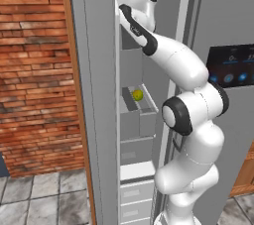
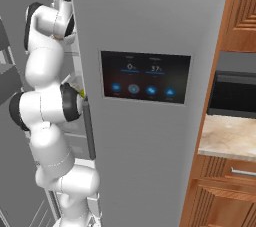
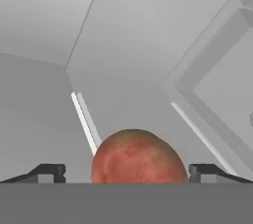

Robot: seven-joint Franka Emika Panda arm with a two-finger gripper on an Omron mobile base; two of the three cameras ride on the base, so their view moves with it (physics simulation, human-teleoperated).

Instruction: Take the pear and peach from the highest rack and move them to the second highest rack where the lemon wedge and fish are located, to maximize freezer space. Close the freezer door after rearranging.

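Hand view shows the peach (image 3: pixel 136 156) sitting low and centred, directly ahead of the gripper (image 3: pixel 127 172), with one dark finger (image 3: pixel 48 172) standing off its left side and the other almost against its right. The fingers are wide apart and clamp nothing; a clear gap remains only on the left side of the fruit. That is the relation the next move turns on: the peach lies between the two fingers along the line they would close on, so a short push forward and a squeeze look like all that is needed. The fruit reads as nearly round, so no long axis has to be matched. How deep it sits between the fingers is hard to judge, since its lower part is cut off at the bottom of this view.

In the left base view the arm reaches up into the top of the open freezer (image 1: pixel 130 65), its hand high in the compartment at what I take to be the highest rack. Lower down, well below the hand, a yellow-green fruit (image 1: pixel 137 94) rests on a rack; it may be the lemon wedge, though it is too small to be sure. The freezer door (image 1: pixel 96 120) stands open at the left.
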